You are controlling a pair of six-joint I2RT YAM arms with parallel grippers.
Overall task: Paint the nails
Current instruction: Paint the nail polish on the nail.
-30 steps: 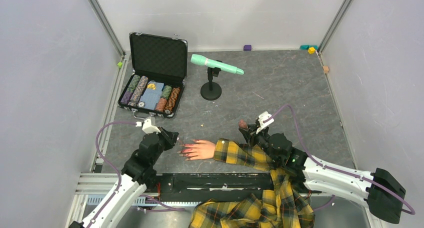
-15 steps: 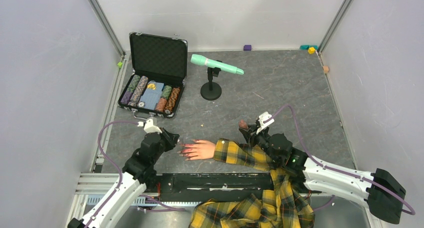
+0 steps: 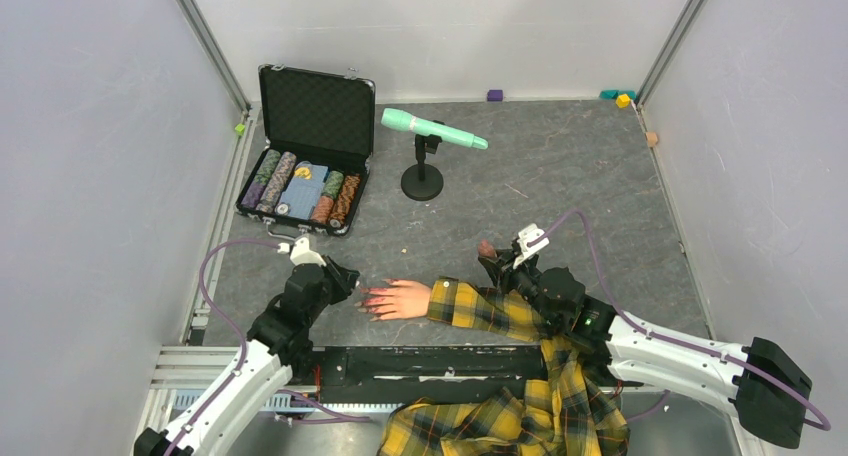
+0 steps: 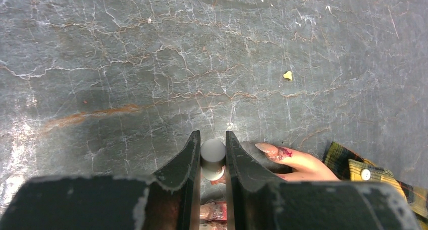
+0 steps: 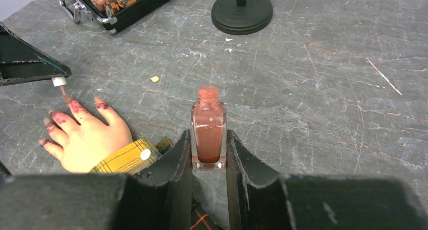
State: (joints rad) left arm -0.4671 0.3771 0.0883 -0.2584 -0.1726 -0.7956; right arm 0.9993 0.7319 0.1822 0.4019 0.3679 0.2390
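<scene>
Left gripper (image 4: 212,143): clamps a small white brush cap (image 4: 212,153) between jaws drawn almost together. Points at a slant, more level than down, just left of the mannequin hand (image 3: 403,299). From the right wrist view, carries a thin reddish brush (image 5: 64,93) under that cap, its tip close over the fingertips; touching or not, cannot tell.

Nails (image 5: 75,105): at the left end of the pale hand, near the front edge of the tabletop, between the two arms. Smeared dark red, unevenly. Fingers spread and aimed left, toward the left gripper, with the back of the hand up.

Yellow plaid sleeve (image 3: 485,313): covers the wrist, runs right beneath the right arm and spills over the near edge. White button (image 5: 145,154) on the cuff.

Right gripper (image 5: 208,141): closed tight on the lower body of a polish bottle (image 5: 208,120). Holds it upright and uncapped, with brownish-pink polish inside, just right of the cuff. Lifted clear of the tabletop.

Farther back: open black case (image 3: 315,106) with rows of poker chips at far left. Mint-green microphone (image 3: 432,128) on a black round-based stand (image 3: 422,182) near the middle. Small yellow crumb (image 4: 287,75) on the stone-patterned surface beyond the fingertips. A few coloured blocks (image 3: 623,101) along the far edge.
</scene>
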